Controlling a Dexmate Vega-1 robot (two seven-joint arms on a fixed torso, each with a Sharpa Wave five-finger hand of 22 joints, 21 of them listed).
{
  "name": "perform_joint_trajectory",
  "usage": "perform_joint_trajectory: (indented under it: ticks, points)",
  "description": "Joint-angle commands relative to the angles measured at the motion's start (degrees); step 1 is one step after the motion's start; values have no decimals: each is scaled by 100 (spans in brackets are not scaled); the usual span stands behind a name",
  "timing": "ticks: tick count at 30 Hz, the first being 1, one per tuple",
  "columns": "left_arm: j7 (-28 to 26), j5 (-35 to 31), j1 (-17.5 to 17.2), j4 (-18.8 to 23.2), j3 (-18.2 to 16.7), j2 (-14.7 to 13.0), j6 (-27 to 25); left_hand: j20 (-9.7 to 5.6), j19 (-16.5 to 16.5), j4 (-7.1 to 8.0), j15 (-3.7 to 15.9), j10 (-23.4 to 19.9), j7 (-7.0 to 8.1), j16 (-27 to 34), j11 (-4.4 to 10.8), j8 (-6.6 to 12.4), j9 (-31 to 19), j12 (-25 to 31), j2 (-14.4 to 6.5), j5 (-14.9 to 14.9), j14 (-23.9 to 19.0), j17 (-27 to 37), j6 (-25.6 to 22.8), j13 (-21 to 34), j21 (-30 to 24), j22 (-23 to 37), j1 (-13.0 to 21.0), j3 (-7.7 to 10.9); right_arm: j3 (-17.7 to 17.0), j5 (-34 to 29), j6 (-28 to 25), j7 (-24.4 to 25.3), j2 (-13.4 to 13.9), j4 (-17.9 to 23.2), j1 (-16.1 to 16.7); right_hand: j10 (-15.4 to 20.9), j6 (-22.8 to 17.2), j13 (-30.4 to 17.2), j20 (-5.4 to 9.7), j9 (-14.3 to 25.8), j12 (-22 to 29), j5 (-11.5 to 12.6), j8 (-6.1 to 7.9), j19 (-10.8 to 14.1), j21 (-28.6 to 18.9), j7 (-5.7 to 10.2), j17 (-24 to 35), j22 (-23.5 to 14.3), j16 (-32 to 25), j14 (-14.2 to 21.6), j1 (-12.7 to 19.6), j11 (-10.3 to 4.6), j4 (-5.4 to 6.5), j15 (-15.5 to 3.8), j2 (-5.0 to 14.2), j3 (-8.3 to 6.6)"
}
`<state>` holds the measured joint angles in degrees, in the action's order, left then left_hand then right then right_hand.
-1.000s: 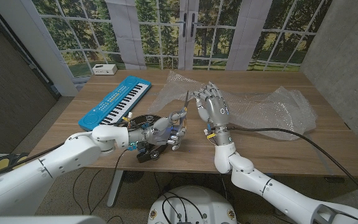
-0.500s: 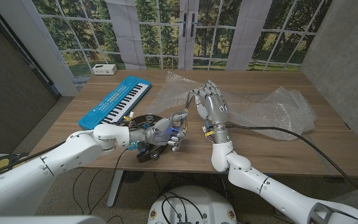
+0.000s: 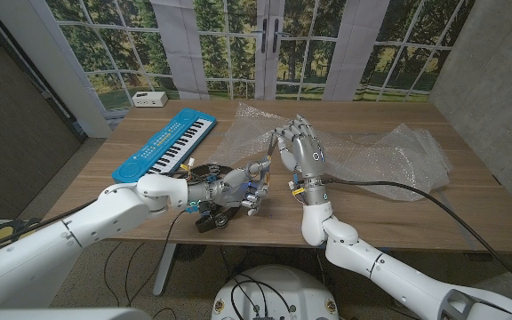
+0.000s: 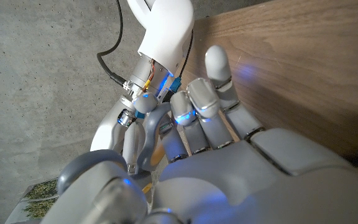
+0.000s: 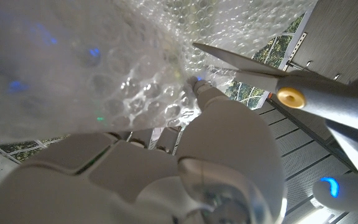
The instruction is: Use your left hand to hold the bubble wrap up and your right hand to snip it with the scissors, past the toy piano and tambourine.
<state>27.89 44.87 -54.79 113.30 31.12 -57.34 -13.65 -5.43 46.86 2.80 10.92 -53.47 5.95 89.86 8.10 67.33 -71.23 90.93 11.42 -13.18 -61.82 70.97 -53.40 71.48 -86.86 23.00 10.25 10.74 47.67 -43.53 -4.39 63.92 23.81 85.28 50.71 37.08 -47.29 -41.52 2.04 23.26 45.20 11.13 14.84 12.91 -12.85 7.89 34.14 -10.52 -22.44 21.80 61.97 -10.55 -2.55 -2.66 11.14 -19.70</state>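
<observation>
While our left hand grips one pair of scissors, our right hand holds one bubble wrap sheet.

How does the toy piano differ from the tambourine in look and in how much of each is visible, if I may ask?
The toy piano is bright blue, long and rectangular with a row of white keys; the tambourine is dark and round. The toy piano lies in full view, at a slant, while the left arm crosses over part of the tambourine. The toy piano looks the larger. Both lie on the wooden table, on the robot's left side.
</observation>
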Motion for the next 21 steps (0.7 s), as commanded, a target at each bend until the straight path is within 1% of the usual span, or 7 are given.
perform_joint_trajectory:
  ticks: [1, 9, 12, 14, 16, 21]
  points:
    - [-28, 32, -36, -14, -17, 7, 26, -14, 23, -19, 60, -165, -64, 33, 211, 2350, -27, 7, 14, -68, 18, 5, 42, 16, -2, 28, -108, -97, 41, -20, -109, -4, 100, 47, 33, 19, -61, -13, 113, 11, 26, -13, 2, 45, -14, 6, 20, -13, 23, 47, 46, 7, -50, -1093, -53, -17]
    - [-26, 46, -56, -44, -21, 34, 74, -16, 41, -59, 64, -176, -42, 34, 212, 2351, -25, 7, -33, -121, 5, 2, 31, 16, 20, 10, -138, -292, -36, -19, -139, 8, 171, 173, 151, 2, -57, -7, 110, 10, 30, -16, -12, 38, -9, -1, 43, -14, 33, 61, 49, 18, -62, -1092, -47, -17]
    - [-25, 40, -51, -59, -14, 53, 87, -18, 34, -62, 66, -180, -51, 33, 214, 2351, -23, 5, -65, -141, -3, 0, 20, 15, 10, 34, -139, -326, -102, -81, -132, 8, 202, 270, 245, -1, -55, -5, 105, 10, 34, -17, -17, 30, -5, -7, 54, -14, 34, 69, 48, 29, -64, -1092, -45, -16]
    - [-18, 38, -48, -75, -10, 68, 102, -16, 40, -53, 68, -183, -51, 32, 220, 2353, -22, 3, -124, -170, -23, -2, -13, 14, 13, 32, -142, -353, -162, -139, -108, 8, 217, 337, 315, 1, -60, 0, 103, 10, 34, -18, -17, 29, -5, -9, 59, -14, 36, 72, 49, 34, -66, -1092, -43, -17]
    - [-13, 29, -38, -82, -2, 78, 105, -19, 45, -43, 66, -183, -49, 29, 225, 2350, -23, 2, -163, -191, -25, -3, -16, 14, 8, 43, -142, -364, -244, -301, -85, 8, 213, 405, 405, -10, -60, -9, 105, 10, 39, -18, -20, 30, -5, -14, 65, -14, 38, 75, 49, 36, -67, -1092, -42, -17]
    - [-2, 0, 5, -103, 35, 129, 97, -20, 50, -45, 65, -183, -51, 28, 226, 2350, -24, 2, -169, -221, -27, -2, -23, 15, 18, 32, -128, -399, -309, -381, 13, 8, 221, 515, 504, -23, -60, -16, 106, 10, 46, -18, -26, 32, -5, -20, 79, -15, 44, 79, 50, 25, -71, -1092, -37, -19]
